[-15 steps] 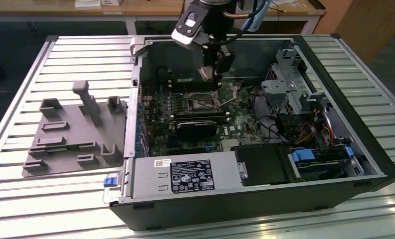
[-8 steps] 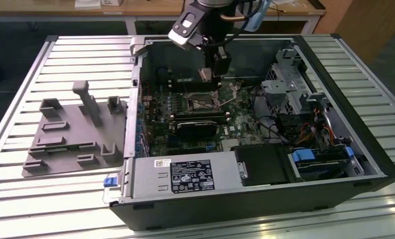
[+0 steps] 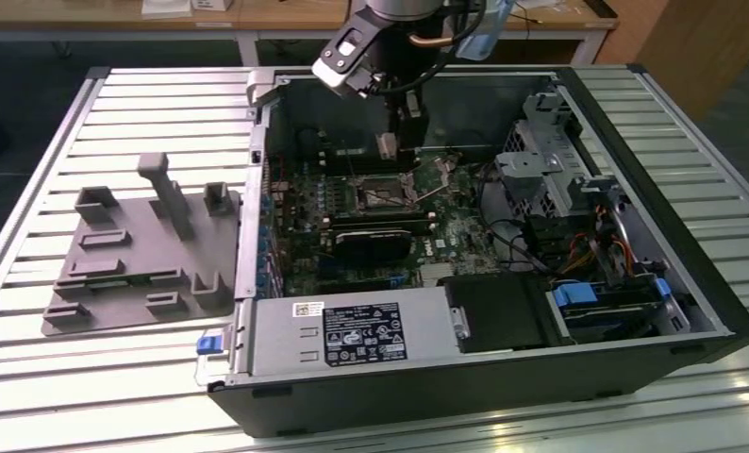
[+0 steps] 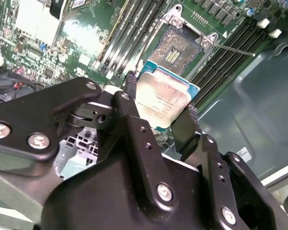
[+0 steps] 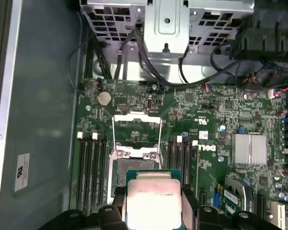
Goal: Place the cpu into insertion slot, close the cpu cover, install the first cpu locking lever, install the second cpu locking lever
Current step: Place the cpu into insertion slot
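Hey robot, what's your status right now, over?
The hand shut on cpu. It hovers over the open insertion slot, not seated. The cpu cover is up. No obstruction seen.

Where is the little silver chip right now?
In both wrist views the cpu is clamped in the tool, held just off the uncovered insertion slot on the green board, not yet seated in it.

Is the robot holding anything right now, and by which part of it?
The gripper holds the cpu, pinched by two opposite side edges.
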`<state>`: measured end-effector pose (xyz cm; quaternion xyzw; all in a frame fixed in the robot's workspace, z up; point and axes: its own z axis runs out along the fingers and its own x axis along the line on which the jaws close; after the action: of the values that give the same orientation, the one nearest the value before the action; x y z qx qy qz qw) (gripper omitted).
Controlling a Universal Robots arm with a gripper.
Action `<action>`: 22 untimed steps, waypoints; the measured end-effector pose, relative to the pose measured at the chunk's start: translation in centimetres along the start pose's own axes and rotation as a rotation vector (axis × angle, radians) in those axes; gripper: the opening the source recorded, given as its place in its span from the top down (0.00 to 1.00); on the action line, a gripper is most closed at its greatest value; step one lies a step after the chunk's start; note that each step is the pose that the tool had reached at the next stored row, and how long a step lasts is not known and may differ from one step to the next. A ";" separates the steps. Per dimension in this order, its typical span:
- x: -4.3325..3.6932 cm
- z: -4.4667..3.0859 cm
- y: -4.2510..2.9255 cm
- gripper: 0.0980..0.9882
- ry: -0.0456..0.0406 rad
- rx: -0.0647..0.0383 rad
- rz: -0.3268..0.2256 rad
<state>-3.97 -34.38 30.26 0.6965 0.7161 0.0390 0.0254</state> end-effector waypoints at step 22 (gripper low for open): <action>0.48 3.43 -1.37 0.51 -0.0011 -0.022 0.006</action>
<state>-5.03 -33.87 26.73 0.6982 0.7136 0.0464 0.0333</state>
